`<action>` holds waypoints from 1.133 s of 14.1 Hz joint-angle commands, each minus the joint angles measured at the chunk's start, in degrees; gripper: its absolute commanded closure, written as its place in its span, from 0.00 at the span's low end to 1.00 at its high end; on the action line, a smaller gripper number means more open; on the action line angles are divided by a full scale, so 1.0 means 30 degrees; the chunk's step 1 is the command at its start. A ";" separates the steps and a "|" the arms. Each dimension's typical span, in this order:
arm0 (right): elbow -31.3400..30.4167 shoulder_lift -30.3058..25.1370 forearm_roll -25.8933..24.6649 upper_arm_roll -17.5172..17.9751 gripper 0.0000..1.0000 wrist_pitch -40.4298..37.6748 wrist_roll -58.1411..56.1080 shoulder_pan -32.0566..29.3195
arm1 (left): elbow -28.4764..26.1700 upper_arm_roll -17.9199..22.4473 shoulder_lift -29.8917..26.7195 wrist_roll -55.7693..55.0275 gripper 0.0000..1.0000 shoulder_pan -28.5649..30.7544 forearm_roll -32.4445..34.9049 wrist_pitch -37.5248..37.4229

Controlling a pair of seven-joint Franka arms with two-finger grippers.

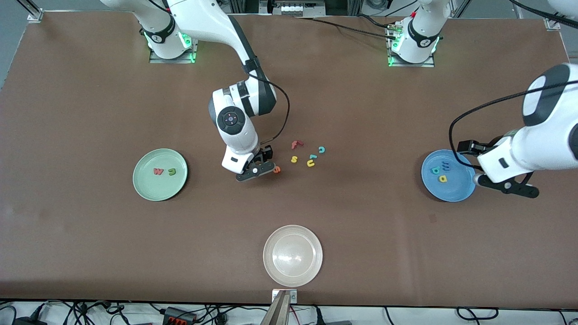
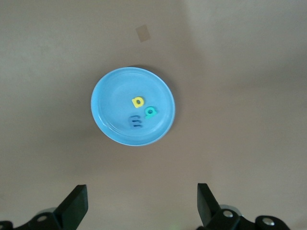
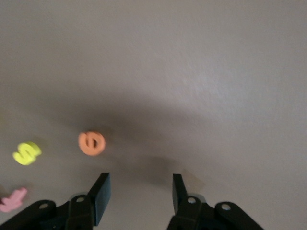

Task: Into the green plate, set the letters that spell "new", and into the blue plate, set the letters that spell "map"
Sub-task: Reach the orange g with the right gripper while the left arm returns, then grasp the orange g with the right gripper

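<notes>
The brown table [image 1: 361,234] bears green plate [image 1: 144,192], blue plate [image 1: 456,194], beige plate [image 1: 271,266] and loose foam letters [image 1: 310,163].

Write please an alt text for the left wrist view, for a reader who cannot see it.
A blue plate on a brown table holds three small foam letters close together: a yellow a, a teal p and a blue m. The left gripper hangs above with its fingers wide open and empty.
</notes>
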 commanded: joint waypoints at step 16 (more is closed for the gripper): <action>0.3950 0.3562 -0.0597 0.1080 0.40 0.0508 0.0888 0.0031 | -0.6159 1.0579 -0.8507 0.0302 0.00 -0.7437 -0.4913 0.3883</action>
